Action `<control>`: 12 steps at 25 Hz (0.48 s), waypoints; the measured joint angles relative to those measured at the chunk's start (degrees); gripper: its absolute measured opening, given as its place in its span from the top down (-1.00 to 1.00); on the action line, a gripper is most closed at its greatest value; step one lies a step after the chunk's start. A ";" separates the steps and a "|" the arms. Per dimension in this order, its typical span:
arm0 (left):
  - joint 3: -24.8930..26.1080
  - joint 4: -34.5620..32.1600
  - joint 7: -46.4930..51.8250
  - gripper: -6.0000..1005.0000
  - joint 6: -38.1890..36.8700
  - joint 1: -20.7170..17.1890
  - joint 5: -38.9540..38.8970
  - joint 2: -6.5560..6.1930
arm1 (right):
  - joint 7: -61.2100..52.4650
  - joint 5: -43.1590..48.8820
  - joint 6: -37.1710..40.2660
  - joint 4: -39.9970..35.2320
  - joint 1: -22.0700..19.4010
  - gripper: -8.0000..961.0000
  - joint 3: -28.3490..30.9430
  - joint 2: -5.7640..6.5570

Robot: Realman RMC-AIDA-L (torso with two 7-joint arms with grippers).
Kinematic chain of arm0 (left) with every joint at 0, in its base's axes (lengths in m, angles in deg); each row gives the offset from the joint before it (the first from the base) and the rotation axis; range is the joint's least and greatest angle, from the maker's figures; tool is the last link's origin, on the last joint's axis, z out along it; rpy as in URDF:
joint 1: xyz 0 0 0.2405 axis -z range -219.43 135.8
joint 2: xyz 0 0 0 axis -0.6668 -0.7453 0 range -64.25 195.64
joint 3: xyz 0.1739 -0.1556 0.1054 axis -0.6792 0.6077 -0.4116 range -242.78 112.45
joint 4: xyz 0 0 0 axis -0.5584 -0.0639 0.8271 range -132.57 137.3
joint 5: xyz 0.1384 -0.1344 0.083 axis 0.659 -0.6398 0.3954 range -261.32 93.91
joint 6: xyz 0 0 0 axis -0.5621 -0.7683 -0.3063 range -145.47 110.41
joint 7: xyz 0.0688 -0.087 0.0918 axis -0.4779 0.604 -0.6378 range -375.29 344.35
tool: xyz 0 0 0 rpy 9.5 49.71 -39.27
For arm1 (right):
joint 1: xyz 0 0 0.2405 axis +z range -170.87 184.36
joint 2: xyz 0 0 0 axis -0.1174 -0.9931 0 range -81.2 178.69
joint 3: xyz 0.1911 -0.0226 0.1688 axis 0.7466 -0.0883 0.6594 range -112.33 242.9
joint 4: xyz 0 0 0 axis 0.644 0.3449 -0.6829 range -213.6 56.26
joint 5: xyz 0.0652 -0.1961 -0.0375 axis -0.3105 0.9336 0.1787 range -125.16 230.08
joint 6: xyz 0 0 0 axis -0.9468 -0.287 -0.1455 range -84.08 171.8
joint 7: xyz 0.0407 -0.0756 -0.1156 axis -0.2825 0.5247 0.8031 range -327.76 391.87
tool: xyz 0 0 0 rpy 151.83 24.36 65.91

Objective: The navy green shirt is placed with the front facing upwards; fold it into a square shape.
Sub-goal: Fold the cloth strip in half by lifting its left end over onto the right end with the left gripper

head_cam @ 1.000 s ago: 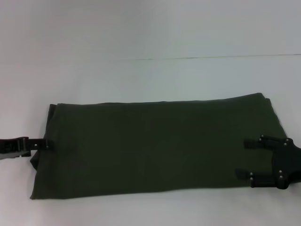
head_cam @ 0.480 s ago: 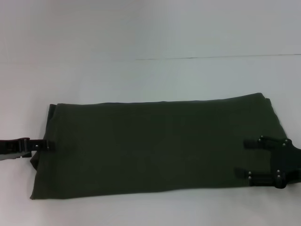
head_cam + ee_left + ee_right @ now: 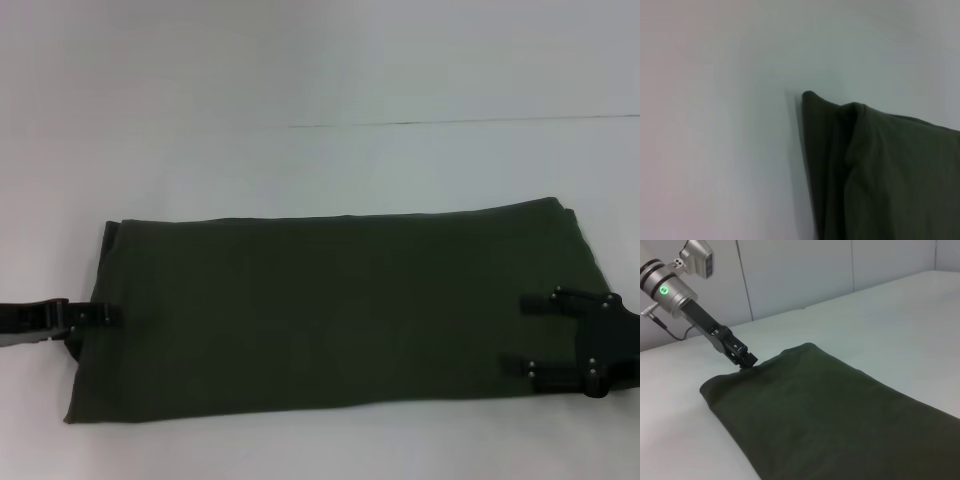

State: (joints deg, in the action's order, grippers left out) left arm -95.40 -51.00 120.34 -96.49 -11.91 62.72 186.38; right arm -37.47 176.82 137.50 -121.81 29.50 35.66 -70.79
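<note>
While the navy green shirt (image 3: pixel 330 310) lay folded long and plain — print hidden — my right gripper (image 3: pixel 525 335) spread wide over it, left gripper (image 3: pixel 100 316) open at its edge.

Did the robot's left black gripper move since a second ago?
Yes. The left gripper slid a little inward and slightly lower along the left edge of the folded dark olive-green shirt, which lies unmoved on the white table.
</note>
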 joint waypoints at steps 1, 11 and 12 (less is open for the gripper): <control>0.00 0.08 -0.02 -0.76 -0.11 0.03 0.00 0.00 | 0.00 0.00 -0.01 0.00 0.00 -0.90 0.00 0.00; -0.59 0.83 -0.08 -0.76 -0.92 0.79 -0.71 0.08 | 0.00 0.00 -0.13 -0.02 -0.06 -0.90 0.08 0.00; -0.59 1.14 -0.08 -0.76 -1.02 0.96 -0.73 0.08 | 0.00 0.00 -0.13 -0.02 -0.06 -0.90 0.08 0.00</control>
State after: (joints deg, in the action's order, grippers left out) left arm -95.99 -49.85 120.25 -97.51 -10.94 62.00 186.46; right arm -37.47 176.82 137.37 -121.83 29.44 35.74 -70.79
